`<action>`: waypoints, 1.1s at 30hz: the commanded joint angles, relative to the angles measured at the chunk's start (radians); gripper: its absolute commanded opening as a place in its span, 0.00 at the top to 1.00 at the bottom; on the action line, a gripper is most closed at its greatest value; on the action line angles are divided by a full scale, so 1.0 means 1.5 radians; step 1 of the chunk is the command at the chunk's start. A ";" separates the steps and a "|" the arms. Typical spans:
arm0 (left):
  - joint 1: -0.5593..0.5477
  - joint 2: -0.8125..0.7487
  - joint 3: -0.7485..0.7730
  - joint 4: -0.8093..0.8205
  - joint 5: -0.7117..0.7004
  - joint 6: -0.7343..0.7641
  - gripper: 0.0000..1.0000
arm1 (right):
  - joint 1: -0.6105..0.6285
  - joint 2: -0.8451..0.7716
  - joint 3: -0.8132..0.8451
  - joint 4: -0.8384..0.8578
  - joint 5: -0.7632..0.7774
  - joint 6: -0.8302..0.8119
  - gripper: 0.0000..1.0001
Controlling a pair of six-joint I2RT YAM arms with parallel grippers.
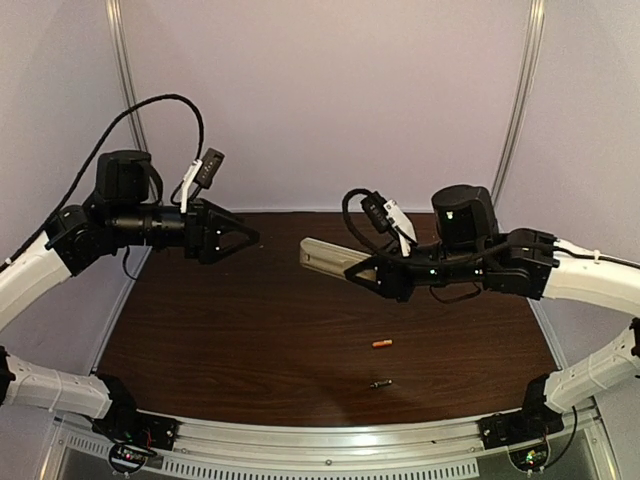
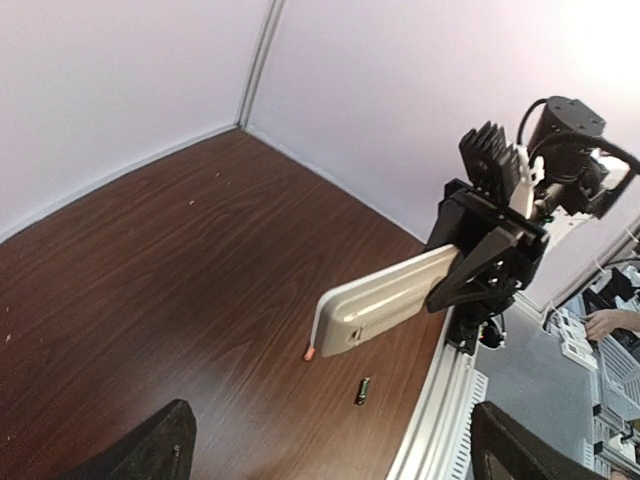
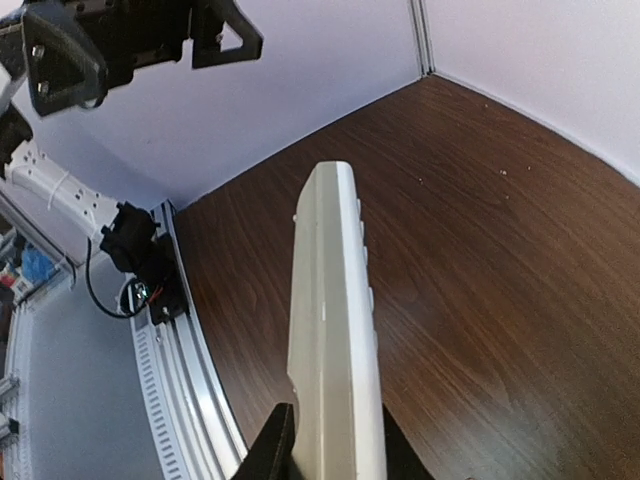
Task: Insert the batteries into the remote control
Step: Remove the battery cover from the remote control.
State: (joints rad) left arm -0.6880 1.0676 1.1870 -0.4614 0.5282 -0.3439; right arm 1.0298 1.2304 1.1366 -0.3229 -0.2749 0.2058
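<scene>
Left gripper: the left gripper [image 1: 248, 238] hangs above the far-left part of the table [image 1: 250, 330] with its jaws spread wide and nothing between them. In its own wrist view only the two dark fingertips [image 2: 150, 450] show at the bottom corners, far apart.

Right gripper: the right gripper [image 1: 352, 267] is clamped on one end of the remote [image 1: 325, 257]. In its wrist view both fingers [image 3: 272, 448] press against the sides of the bar.

Remote: held in the air above the middle of the table, closer to the far edge than to the near one. It lies roughly level. Its free end points toward the left gripper, and a clear gap separates the two. The right wrist view shows a plain pale face, with small bumps along one long side.

Orange battery: the orange battery [image 1: 382, 343] lies flat on the wood, right of the middle and toward the near edge. It is below the held remote and not touching it.

Dark battery: the dark battery [image 1: 379, 384] lies closer still to the near edge, near the orange one but apart from it.

Table: dark brown wood grain, with a metal rail [image 1: 330, 448] running along its near edge.
</scene>
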 commanded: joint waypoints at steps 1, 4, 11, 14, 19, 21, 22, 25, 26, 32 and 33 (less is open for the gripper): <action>0.003 0.019 -0.081 0.075 -0.101 -0.046 0.04 | -0.056 0.019 -0.082 0.217 -0.119 0.207 1.00; 0.003 0.022 -0.111 0.118 -0.100 -0.072 0.09 | -0.082 0.037 -0.136 0.311 -0.129 0.297 1.00; -0.012 0.087 -0.112 0.134 -0.129 -0.086 0.24 | -0.102 0.139 -0.194 0.454 -0.127 0.445 1.00; -0.022 0.125 -0.099 0.125 -0.129 -0.082 0.30 | -0.102 0.171 -0.197 0.494 -0.128 0.477 1.00; -0.046 0.190 -0.057 0.095 -0.139 -0.074 0.38 | -0.100 0.214 -0.193 0.536 -0.142 0.514 1.00; -0.049 0.215 -0.043 0.085 -0.146 -0.076 0.39 | -0.099 0.225 -0.191 0.532 -0.142 0.520 1.00; -0.050 0.225 -0.036 0.082 -0.146 -0.077 0.39 | -0.099 0.231 -0.188 0.530 -0.142 0.523 1.00; -0.059 0.256 -0.017 0.071 -0.147 -0.077 0.40 | -0.099 0.249 -0.185 0.533 -0.145 0.535 1.00; -0.060 0.267 -0.012 0.068 -0.144 -0.077 0.41 | -0.098 0.254 -0.185 0.536 -0.147 0.537 1.00; -0.069 0.304 0.007 0.058 -0.139 -0.076 0.46 | -0.098 0.265 -0.176 0.531 -0.144 0.541 1.00; -0.071 0.308 0.009 0.056 -0.141 -0.076 0.47 | -0.098 0.265 -0.175 0.529 -0.143 0.542 1.00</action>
State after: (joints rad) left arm -0.7822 1.5063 1.1679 -0.3676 0.3248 -0.4629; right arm 0.8837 1.6238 0.8444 0.4381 -0.4831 1.0031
